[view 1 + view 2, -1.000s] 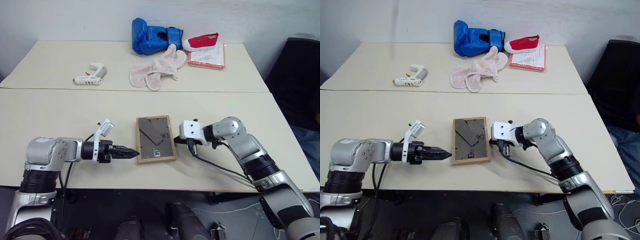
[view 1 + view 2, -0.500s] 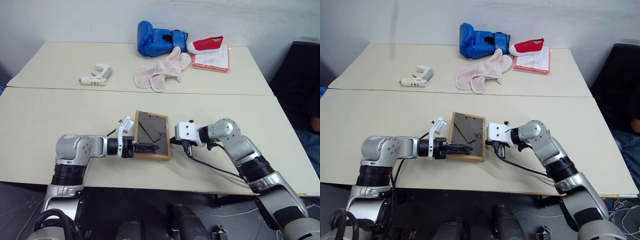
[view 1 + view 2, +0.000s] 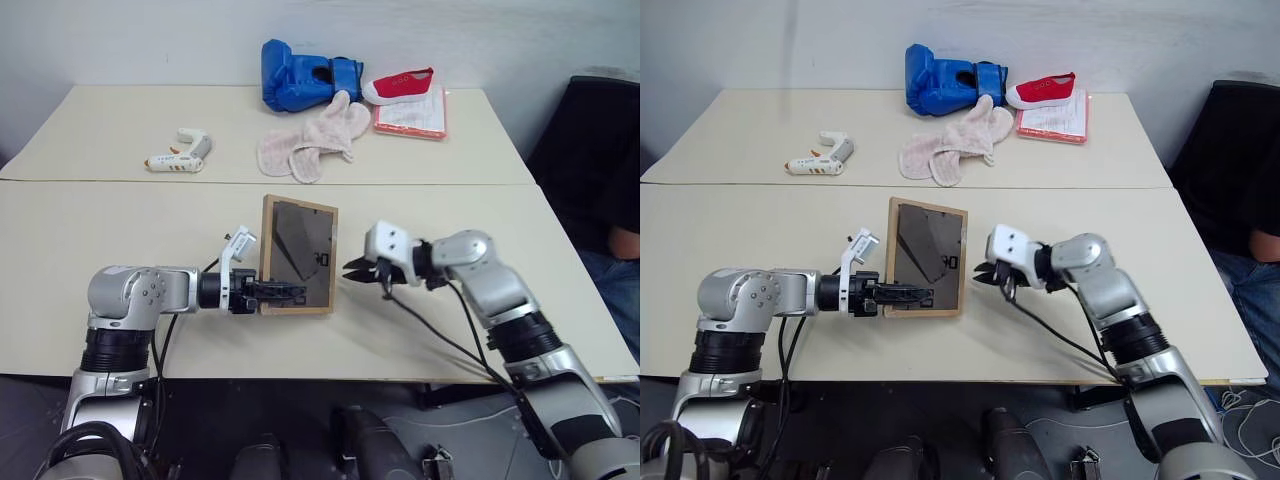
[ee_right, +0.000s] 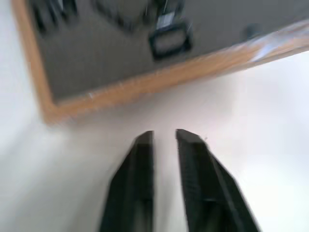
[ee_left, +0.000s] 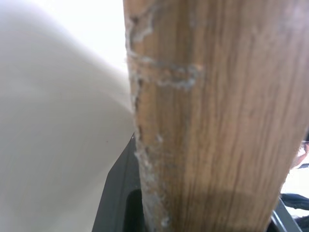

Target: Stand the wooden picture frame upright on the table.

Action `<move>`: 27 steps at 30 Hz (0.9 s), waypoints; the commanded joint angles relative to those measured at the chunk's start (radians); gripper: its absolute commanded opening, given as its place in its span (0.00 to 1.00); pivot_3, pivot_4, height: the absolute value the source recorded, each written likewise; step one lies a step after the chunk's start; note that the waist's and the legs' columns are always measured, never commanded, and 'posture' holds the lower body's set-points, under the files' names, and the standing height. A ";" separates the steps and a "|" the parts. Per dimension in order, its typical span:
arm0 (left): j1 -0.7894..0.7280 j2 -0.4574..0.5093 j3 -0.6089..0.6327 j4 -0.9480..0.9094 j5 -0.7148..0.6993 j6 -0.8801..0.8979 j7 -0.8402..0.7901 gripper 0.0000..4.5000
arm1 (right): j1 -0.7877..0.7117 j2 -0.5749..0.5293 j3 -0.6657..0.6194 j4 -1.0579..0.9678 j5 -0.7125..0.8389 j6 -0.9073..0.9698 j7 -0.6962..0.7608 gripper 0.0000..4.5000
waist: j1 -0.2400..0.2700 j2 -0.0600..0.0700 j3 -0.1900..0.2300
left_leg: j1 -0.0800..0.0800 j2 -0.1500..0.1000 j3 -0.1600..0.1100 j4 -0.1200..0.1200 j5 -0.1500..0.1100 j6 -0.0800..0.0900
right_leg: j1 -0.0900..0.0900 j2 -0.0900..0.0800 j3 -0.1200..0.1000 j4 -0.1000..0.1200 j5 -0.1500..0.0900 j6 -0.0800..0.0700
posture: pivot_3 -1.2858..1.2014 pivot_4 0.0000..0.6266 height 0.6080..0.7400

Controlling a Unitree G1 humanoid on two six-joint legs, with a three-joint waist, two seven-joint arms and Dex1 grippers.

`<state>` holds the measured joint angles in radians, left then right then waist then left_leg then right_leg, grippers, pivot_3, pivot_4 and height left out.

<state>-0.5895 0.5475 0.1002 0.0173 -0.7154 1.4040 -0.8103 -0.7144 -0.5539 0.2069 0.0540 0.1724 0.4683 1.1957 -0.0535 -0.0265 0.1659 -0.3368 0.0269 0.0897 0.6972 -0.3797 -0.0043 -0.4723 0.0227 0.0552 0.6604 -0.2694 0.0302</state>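
Gripping the wooden picture frame (image 3: 297, 255) at its lower left corner, the left gripper (image 3: 283, 291) has its black fingers closed on the wood, one finger lying across the left rail; in the left wrist view the light wood edge fills the space between the fingers. The frame is raised off the table (image 3: 120, 220), tilted up on its bottom edge with its dark back panel facing the camera and its fold-out stand visible on that panel. It sits on the near section of the table, about midway between the left and right edges and between the front edge and the seam. The right gripper (image 3: 356, 272) hangs just beside the frame's right edge, apart from it, with its two fingers (image 4: 140, 174) a narrow gap apart and nothing between them; the right wrist view shows those fingers pointing toward the frame's corner over bare tabletop. On the far section, a white glue gun (image 3: 180, 152) lies toward the left, a pink cloth (image 3: 310, 140) near the middle, a blue boxing glove (image 3: 300, 75) by the back edge, and a red shoe (image 3: 400, 84) resting on a pink-edged booklet (image 3: 412, 115) toward the right back corner.
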 commanded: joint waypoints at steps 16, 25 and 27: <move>-0.068 0.037 0.010 -0.166 -0.109 -0.039 -0.054 0.24 | -0.192 0.162 -0.085 -0.143 0.311 0.410 -0.204 1.00 | -0.003 0.000 0.000 | -0.008 0.000 0.001 0.000 0.001 -0.001 | -0.009 0.000 0.001 0.001 0.000 0.000 | 0.52 0.24 1.00; -0.081 0.068 -0.045 -0.076 -0.049 -0.116 -0.059 0.24 | -0.132 0.082 -0.137 -0.365 0.533 0.557 -0.127 1.00 | -0.001 0.000 0.000 | -0.010 0.000 -0.001 0.001 0.001 -0.001 | -0.010 0.000 -0.001 -0.001 0.000 0.000 | 0.52 0.24 1.00; -0.085 0.074 -0.051 -0.061 -0.045 -0.129 -0.064 0.24 | -0.121 0.060 -0.144 -0.378 0.538 0.556 -0.143 1.00 | -0.002 0.000 0.000 | -0.010 0.000 -0.001 0.001 0.001 -0.001 | -0.010 -0.001 -0.001 -0.001 0.000 0.000 | 0.52 0.24 1.00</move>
<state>-0.6533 0.6055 0.0278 -0.0568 -0.7678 1.3070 -0.8650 -0.8381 -0.4751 0.1019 -0.2740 0.6741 1.0238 1.0568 -0.0558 -0.0265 0.1659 -0.3472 0.0265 0.0890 0.6977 -0.3789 -0.0051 -0.4822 0.0222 0.0547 0.6596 -0.2695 0.0299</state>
